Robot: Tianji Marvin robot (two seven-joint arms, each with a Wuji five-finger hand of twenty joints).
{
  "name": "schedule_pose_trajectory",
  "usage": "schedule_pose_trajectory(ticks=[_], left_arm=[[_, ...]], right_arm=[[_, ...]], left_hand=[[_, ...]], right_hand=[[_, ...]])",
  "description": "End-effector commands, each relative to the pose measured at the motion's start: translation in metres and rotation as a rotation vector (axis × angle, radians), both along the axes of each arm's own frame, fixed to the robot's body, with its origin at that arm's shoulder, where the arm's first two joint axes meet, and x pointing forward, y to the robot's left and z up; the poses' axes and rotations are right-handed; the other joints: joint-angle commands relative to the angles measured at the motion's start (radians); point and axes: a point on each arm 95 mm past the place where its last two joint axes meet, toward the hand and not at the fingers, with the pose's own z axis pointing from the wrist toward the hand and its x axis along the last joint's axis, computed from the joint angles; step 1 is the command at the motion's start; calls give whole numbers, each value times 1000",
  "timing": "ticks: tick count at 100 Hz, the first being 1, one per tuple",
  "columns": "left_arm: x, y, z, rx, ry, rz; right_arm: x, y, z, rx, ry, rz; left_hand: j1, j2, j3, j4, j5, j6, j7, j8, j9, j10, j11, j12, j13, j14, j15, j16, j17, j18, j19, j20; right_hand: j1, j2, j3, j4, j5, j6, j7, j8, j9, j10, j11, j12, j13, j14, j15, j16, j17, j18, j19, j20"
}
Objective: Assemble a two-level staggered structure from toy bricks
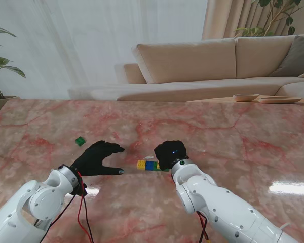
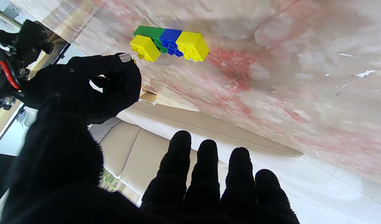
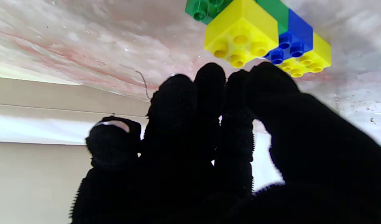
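Bricks (image 1: 149, 165): short row on the marble table (image 1: 233, 147), about mid-table, just in front of my right hand. Left to right in the stand view I read yellow, blue, green.
Row, left wrist view: green brick (image 2: 148, 31), blue brick (image 2: 170, 39) and a yellow brick (image 2: 192, 46) side by side, touching; a second yellow brick (image 2: 143, 47) sits against the green end, studs facing the camera.
Levels: in the right wrist view the second yellow brick (image 3: 242, 34) appears stacked on the green brick (image 3: 206, 7), offset along it so green studs show past its edge; blue (image 3: 294, 34) and the far yellow (image 3: 315, 53) lie lower, beside it.
Right hand (image 1: 171, 154): over the right end of the row, hiding that end in the stand view. Fingers bunched together, tips (image 3: 209, 77) just short of the stacked yellow brick; I cannot tell whether they touch it. Nothing held between them that I can see.
Left hand (image 1: 97, 158): raised well above the table, left of the row and apart from it, thumb pointing toward the bricks. Fingers (image 2: 206, 161) spread, holding nothing.
Loose brick (image 1: 80, 141): small green one, farther from me and left of my left hand, well apart from the row.
Beyond the table: beige sofa (image 1: 202, 63).
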Motion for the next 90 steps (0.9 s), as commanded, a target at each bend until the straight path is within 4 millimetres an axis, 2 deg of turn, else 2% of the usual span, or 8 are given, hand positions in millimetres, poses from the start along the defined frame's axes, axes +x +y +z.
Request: schedule_pose_trajectory(ticks=[1, 75, 90], left_arm=[[-2, 0, -2, 2, 9, 2], [-2, 0, -1, 7, 23, 0], [-2, 0, -1, 5, 24, -3]], right_arm=[[2, -3, -7, -7, 26, -17], [13, -4, -17, -69, 97, 3], [14, -4, -17, -86, 136, 2]], left_hand=[[-2, 35, 14, 5, 3, 12, -18, -14, -34, -3, -22, -13, -35, -49, -27, -11, -4, -52, -37, 7], [-6, 38, 21, 6, 0, 9, -15, -12, -36, -5, -22, -13, -36, -53, -28, -11, -4, -53, -44, 11], [-7, 39, 23, 6, 0, 8, -14, -12, -37, -6, -23, -13, -37, -53, -29, -12, -4, -53, -46, 12]], right_hand=[[34, -19, 42, -28, 23, 2, 31, -15, 37, 41, -12, -13, 23, -11, -5, 3, 4, 2, 56, -19], [27, -15, 50, -39, 5, -10, 28, -33, 12, 26, -26, -1, -26, -6, -14, 15, -53, 1, 35, -1], [10, -26, 104, -44, -14, -3, 22, -38, -3, 26, -44, 1, -46, -1, -24, 15, -72, 1, 23, 12]])
